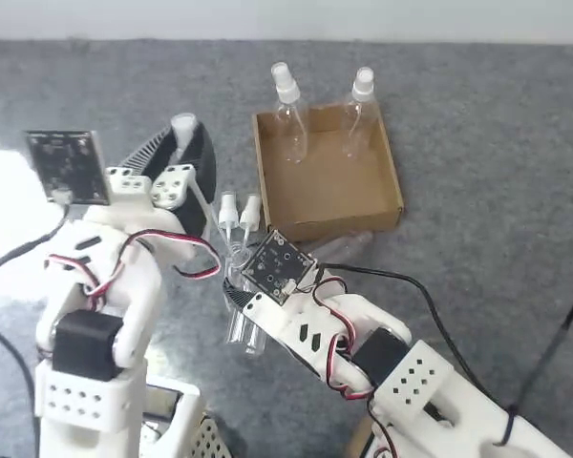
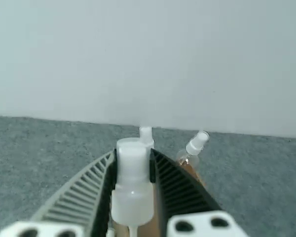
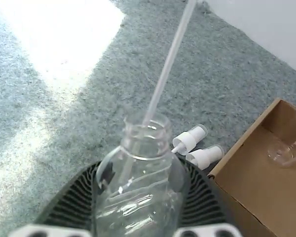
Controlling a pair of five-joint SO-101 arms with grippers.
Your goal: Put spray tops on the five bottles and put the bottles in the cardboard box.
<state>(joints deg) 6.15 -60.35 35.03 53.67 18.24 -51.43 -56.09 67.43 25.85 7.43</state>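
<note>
The spray top [image 2: 133, 192] is pinched in the left claw [image 1: 184, 135], its head toward 11 o'clock. Its long tube [image 3: 168, 64] slants toward 5 o'clock, with the tip inside the open mouth of the bottle [image 3: 138, 197], which the right claw [image 3: 140, 168] clamps around its body. Two loose tops [image 1: 229, 212] lie just at the bottle's 12 o'clock, and the box [image 1: 334, 224], at 2 o'clock, holds two capped bottles [image 1: 291, 119].

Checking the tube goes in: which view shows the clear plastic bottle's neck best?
The right wrist view: the clear plastic bottle sits in the right hand, open neck facing the camera, thin tube entering. The high view catches part of it beside that arm. The left wrist view faces the white spray top.
</note>
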